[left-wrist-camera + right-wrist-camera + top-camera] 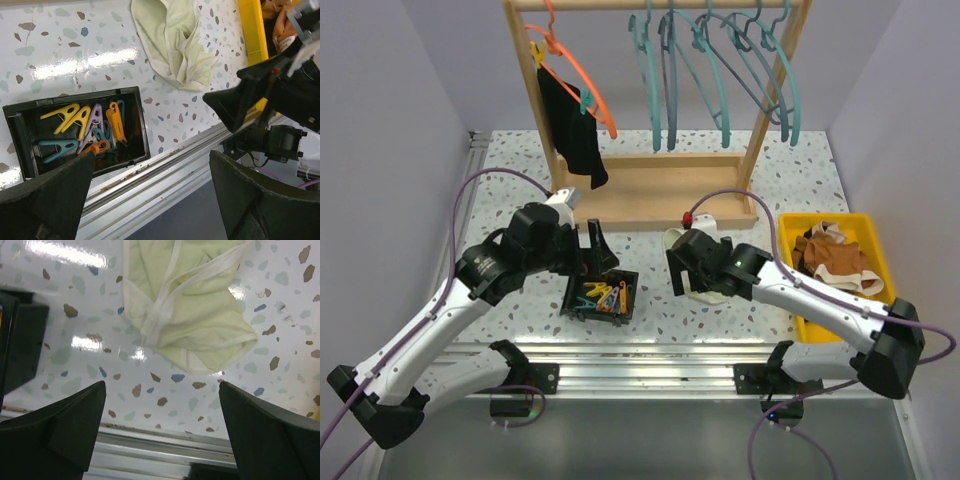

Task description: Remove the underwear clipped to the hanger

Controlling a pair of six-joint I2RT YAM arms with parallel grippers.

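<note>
Cream-white brief (pixel 195 315) lies crumpled on the speckled worktop (pixel 280 365), just beyond the right fingers (pixel 65 425), which are spread wide and hold nothing. The left fingers (pixel 55 200), equally spread and empty, hang over a black tray (pixel 17 145) of pegs. Farther back, the black piece (pixel 575 130) hangs clipped to the orange hanger (pixel 582 75).

The speckled white tabletop (pixel 510 160) is carrying a wooden rack (pixel 660 195) at the back. A black tray (pixel 633 296) of clothespins (pixel 75 117) is sitting near the front, a cream-white brief (pixel 195 315) is lying crumpled just right of it, and a yellow bin (pixel 787 250) is standing farthest right.
</note>
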